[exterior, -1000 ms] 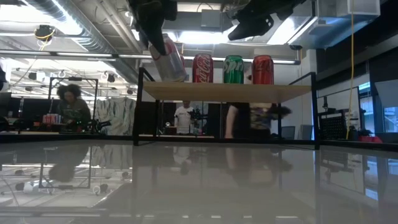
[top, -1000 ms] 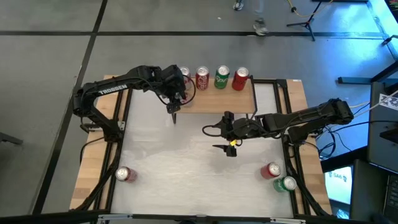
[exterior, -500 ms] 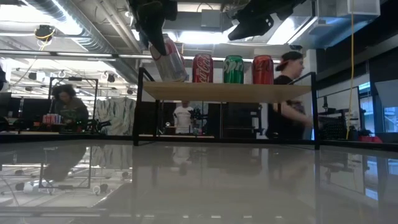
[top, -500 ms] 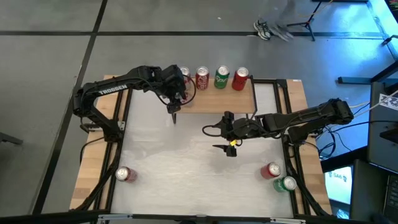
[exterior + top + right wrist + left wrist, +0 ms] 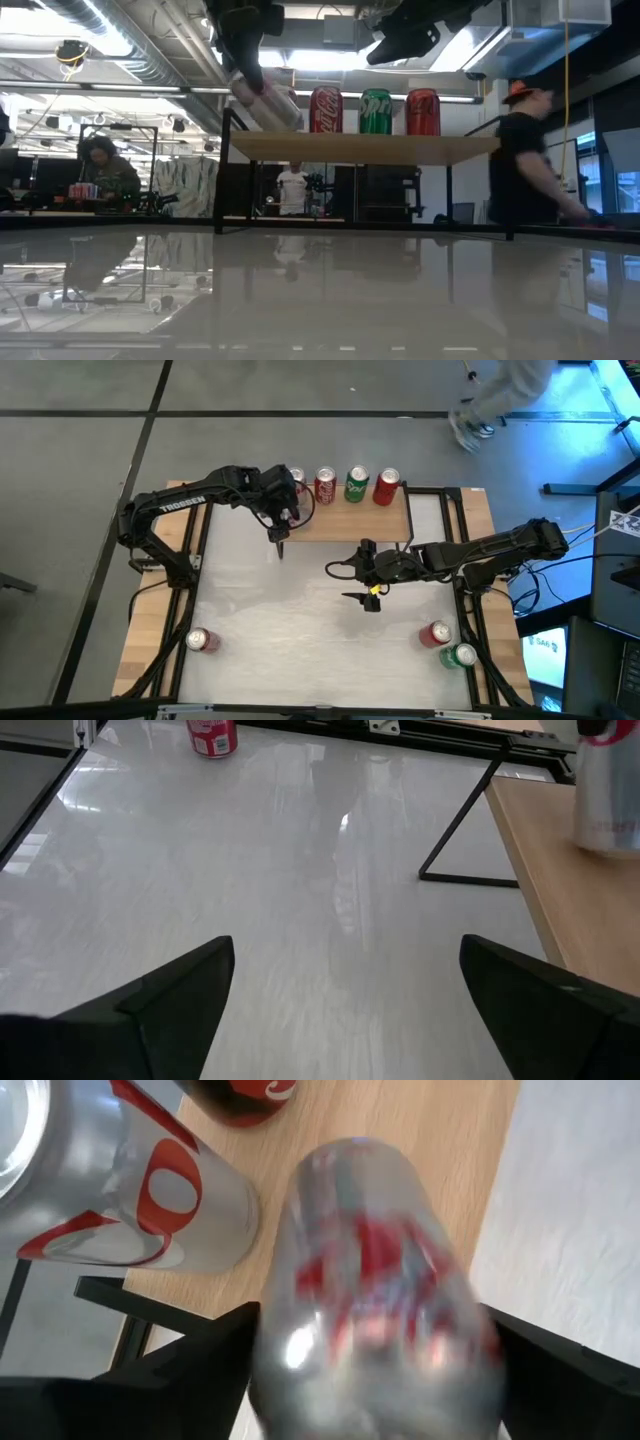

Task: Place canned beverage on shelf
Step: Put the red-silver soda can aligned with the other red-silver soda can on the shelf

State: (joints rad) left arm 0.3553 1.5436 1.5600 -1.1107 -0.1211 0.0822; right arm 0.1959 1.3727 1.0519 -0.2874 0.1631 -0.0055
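Observation:
The shelf [image 5: 350, 520], a light wood plank on black legs [image 5: 365, 147], stands at the table's far edge. Several cans stand in a row along it: a silver one [image 5: 130, 1190], a red one [image 5: 326, 110], a green one [image 5: 376, 110] and another red one [image 5: 422, 110]. At the shelf's left end my left gripper [image 5: 283, 510] points steeply down over the plank. A silver-and-red can [image 5: 375, 1290] shows blurred between its fingers, and the low view shows it tilted [image 5: 262, 100]. My right gripper [image 5: 362, 598] waits open over the middle of the table [image 5: 350, 980]. My left gripper's two fingers [image 5: 200, 1365] stand on either side of the silver-and-red can's body [image 5: 300, 1330], coming from above at a slant. The can is tilted over the shelf's left end and blurred. Whether the fingers touch it I cannot tell.
A red can [image 5: 201, 641] lies near the table's front left. A red can [image 5: 435, 633] and a green can [image 5: 461, 655] are at the front right. A person [image 5: 530, 150] walks beyond the table's far right.
The silver-and-red can at the shelf's left end has tipped further over. Its upper end has sunk toward the table's left, and it now shows blurred. Both arms have kept still. A person has walked rightward behind the table.

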